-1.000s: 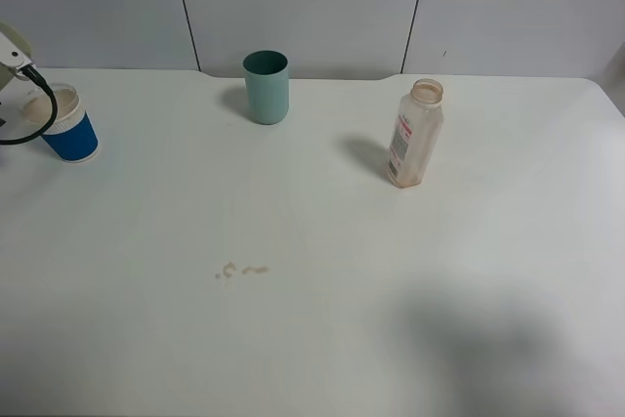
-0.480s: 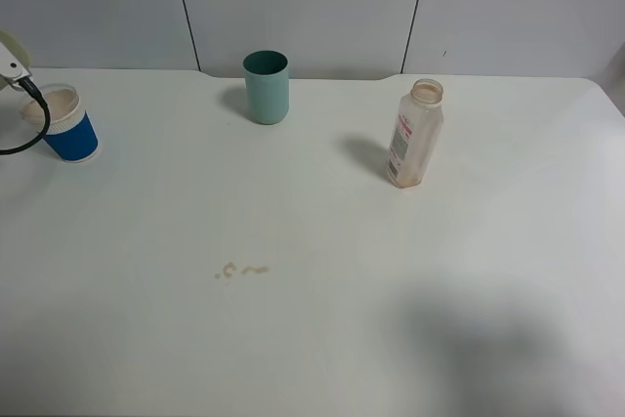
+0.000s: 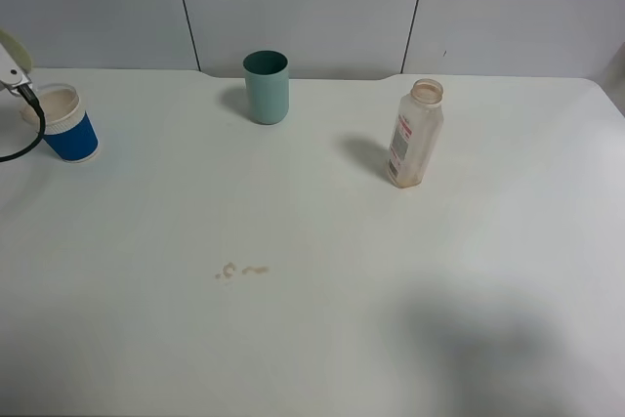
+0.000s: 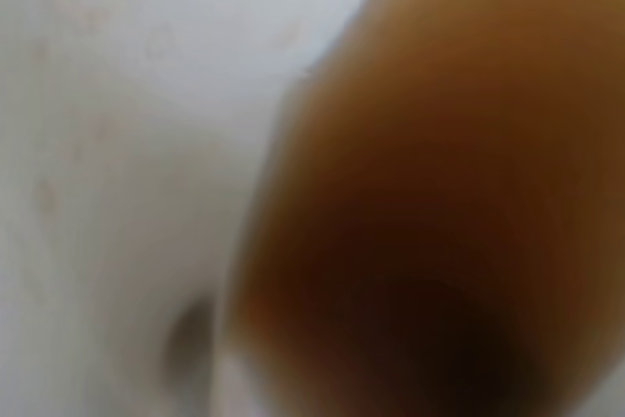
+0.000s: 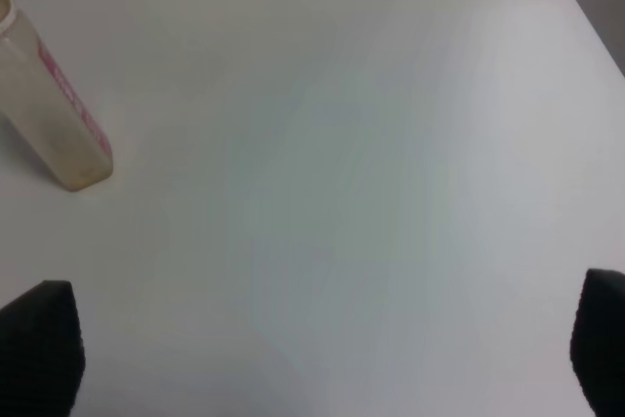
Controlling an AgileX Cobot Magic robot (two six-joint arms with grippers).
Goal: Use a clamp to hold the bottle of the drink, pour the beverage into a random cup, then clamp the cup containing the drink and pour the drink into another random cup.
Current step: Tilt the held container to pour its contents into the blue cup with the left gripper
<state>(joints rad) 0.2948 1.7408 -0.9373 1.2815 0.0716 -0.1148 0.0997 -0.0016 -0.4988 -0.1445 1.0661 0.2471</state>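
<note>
The bottle of the drink (image 3: 414,139) stands upright and uncapped at the right of the table, almost empty, with a brown trace at its base. In the right wrist view the bottle (image 5: 59,119) is off to one side, well ahead of my right gripper (image 5: 319,349), which is open wide with nothing between its black fingertips (image 5: 39,344). A tall teal-green tumbler (image 3: 266,90) stands at the back middle. The short blue paper cup (image 3: 70,134) with a white rim stands at the far left. My left gripper is shut; its wrist view is only a brown and white blur.
A bit of the left arm (image 3: 10,54) and its black cable (image 3: 29,134) show at the left edge, beside the blue cup. A small brown spill (image 3: 240,270) lies on the white table (image 3: 322,339). Grey wall panels rise behind the table's far edge.
The left arm's end and cable have moved only slightly and still overlap the blue cup's rim. The cups, the bottle and the right gripper have not moved.
</note>
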